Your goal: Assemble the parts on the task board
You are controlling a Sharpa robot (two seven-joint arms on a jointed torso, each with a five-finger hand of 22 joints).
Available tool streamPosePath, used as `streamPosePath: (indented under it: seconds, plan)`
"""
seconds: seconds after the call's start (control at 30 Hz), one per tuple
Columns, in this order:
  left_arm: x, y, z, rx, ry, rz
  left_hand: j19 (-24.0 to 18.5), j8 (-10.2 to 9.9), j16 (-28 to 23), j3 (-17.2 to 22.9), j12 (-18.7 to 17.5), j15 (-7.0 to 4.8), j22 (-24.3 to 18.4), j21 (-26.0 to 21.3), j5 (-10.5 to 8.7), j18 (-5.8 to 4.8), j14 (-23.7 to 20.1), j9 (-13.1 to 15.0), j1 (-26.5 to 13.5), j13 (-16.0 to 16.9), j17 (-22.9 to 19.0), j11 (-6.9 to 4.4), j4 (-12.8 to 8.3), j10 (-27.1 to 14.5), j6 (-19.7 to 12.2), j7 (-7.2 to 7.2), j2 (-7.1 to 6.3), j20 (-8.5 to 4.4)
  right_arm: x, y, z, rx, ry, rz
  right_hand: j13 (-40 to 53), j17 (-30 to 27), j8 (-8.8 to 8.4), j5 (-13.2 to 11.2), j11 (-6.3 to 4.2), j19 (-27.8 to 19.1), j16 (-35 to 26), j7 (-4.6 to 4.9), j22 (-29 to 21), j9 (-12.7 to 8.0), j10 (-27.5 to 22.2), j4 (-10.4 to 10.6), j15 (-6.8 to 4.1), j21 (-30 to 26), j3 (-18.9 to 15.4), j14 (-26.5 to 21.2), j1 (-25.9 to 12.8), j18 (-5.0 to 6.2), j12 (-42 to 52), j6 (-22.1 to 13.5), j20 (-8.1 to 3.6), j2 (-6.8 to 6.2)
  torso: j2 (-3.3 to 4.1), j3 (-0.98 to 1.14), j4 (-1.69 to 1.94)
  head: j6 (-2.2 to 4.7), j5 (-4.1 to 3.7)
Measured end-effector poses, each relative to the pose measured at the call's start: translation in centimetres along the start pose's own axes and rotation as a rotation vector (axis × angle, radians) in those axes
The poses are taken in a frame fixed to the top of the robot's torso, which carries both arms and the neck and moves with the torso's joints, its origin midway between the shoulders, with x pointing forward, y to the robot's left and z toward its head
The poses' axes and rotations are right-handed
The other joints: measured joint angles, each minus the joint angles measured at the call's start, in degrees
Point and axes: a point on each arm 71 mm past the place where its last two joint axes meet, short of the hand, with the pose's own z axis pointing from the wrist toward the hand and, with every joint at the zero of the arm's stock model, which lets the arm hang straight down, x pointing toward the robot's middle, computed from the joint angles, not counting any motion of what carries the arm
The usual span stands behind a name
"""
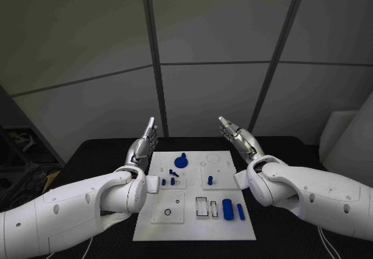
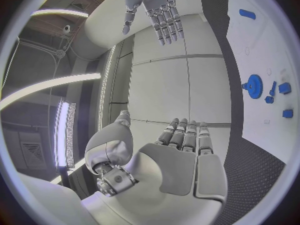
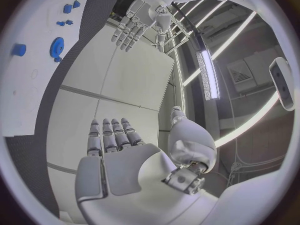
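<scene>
The white task board [image 1: 194, 229] lies in the middle of the black table. On it are a blue gear [image 1: 180, 161] at the far end, small blue pieces [image 1: 173, 174] near it, a blue peg [image 1: 211, 180] in a square block, and two long blue pieces [image 1: 228, 209] at the near right. My left hand [image 1: 146, 141] is raised beside the board's far left corner, fingers straight and apart, holding nothing. My right hand [image 1: 235, 137] is raised at the far right corner, also flat and empty. The left wrist view shows the gear [image 2: 254, 86] and my right hand [image 2: 153, 7].
White square blocks [image 1: 168, 207] with holes and a slotted clear block [image 1: 207, 206] sit on the board. Black table [image 1: 93, 156] lies free on both sides. Grey wall panels stand behind. The right wrist view shows the gear [image 3: 57, 47] and my left hand [image 3: 134, 20].
</scene>
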Motion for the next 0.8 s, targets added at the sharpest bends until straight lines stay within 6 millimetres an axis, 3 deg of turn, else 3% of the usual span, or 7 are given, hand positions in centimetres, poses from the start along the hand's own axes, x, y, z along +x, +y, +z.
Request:
streamPosePath:
  seconds: [0.13, 0.2, 0.67, 0.7, 0.73, 0.8]
  plan:
    - [-0.1, 0.0, 0.0, 0.005, -0.015, 0.007, -0.76, 0.0, 0.0, -0.31, 0.0, 0.0, -0.65, 0.0, -0.21, -0.02, -1.38, -0.01, -2.55, -0.01, 0.0, -0.05, 0.0, -1.69, -1.74, -0.1, 0.01, -0.76, -0.2, -0.6, -0.5, 0.041, -0.048, 0.07, 0.0, 0.0, 0.0, -0.28, -0.11, -1.48, 0.0, -0.2, -0.11, 0.0, -1.74, -0.16, -0.09, 0.0, -0.15, -1.68, -2.61, -0.07, 0.0, -1.74, -0.61, 0.2, -0.03, -0.01, 0.0, 0.0, 0.0]
    - [-0.2, -0.1, 0.0, 0.007, -0.02, 0.01, -1.04, 0.0, 0.0, -0.3, 0.0, -0.13, -0.87, 0.0, -0.22, 0.0, -1.95, -0.02, -3.82, -0.02, 0.0, -0.05, 0.0, -2.51, -2.56, -0.11, -0.02, -1.0, -0.3, -0.9, -0.8, 0.061, -0.073, 0.103, 0.0, 0.0, 0.0, -0.28, -0.2, -2.28, 0.0, -0.29, -0.13, 0.0, -2.45, -0.23, -0.1, 0.0, -0.23, -2.48, -3.82, -0.9, 0.0, -2.53, -0.65, 0.26, -0.04, -0.01, 0.0, 0.0, 0.0]
    - [-0.3, -0.1, 0.0, 0.013, -0.038, 0.018, -5.74, 0.03, 0.0, -0.3, 0.0, -0.08, -1.3, 0.0, -0.22, -0.01, -6.82, -0.01, -9.92, -0.02, 0.01, -0.15, 0.0, -6.28, -6.43, -0.32, -0.16, -1.2, -0.8, -1.8, -1.4, 0.133, -0.182, 0.214, 0.02, 0.01, 0.0, -0.49, -0.33, -6.22, 0.0, -0.5, -0.21, 0.01, -6.84, -0.54, -0.3, 0.0, -0.23, -7.07, -10.84, -0.88, 0.0, -7.05, -1.14, 0.23, -0.05, -0.01, 0.01, 0.0, 0.0]
    - [-0.3, -0.1, 0.0, 0.013, -0.038, 0.018, -5.92, 0.03, 0.0, -0.3, 0.0, -0.07, -1.31, 0.0, -0.22, -0.01, -7.72, -0.01, -10.77, -0.01, 0.01, -0.01, 0.0, -6.97, -7.04, -0.22, 0.01, -1.29, -0.8, -1.8, -1.4, 0.133, -0.184, 0.216, 0.02, 0.01, 0.0, -0.49, -0.31, -7.29, 0.0, -0.46, -0.23, 0.01, -8.08, -0.55, -0.2, 0.0, -0.23, -8.22, -12.6, -0.88, 0.0, -8.16, -1.14, 0.32, -0.05, -0.01, 0.01, 0.0, 0.0]
    - [-0.3, -0.1, 0.0, 0.013, -0.038, 0.018, -6.39, 0.03, 0.0, -0.3, 0.0, -0.08, -1.32, 0.0, -0.21, 0.01, -8.95, -0.01, -12.25, -0.01, 0.01, -0.05, 0.0, -10.2, -10.32, -0.2, 0.0, -1.23, -0.8, -1.8, -1.4, 0.134, -0.187, 0.218, 0.02, 0.02, 0.0, -0.49, -0.34, -10.01, 0.01, -0.44, -0.25, 0.01, -10.89, -0.55, -0.18, 0.0, -0.23, -9.93, -13.75, -0.88, 0.0, -9.9, -1.15, 0.37, -0.05, -0.01, 0.01, 0.0, 0.0]
    - [-0.3, -0.1, 0.0, 0.013, -0.039, 0.018, -6.46, 0.03, 0.0, -0.3, 0.0, -0.08, -1.35, 0.0, -0.21, 0.0, -9.44, 0.0, -15.63, -0.01, 0.01, -0.07, 0.0, -11.73, -11.87, -0.2, 0.03, -1.3, -0.9, -1.8, -1.4, 0.135, -0.191, 0.22, 0.02, 0.01, 0.0, -0.49, -0.28, -11.66, 0.0, -0.46, -0.26, 0.01, -12.56, -0.54, -0.26, 0.0, -0.23, -12.66, -16.75, -0.88, 0.0, -12.7, -1.19, 0.43, -0.05, -0.01, 0.0, 0.0, 0.0]
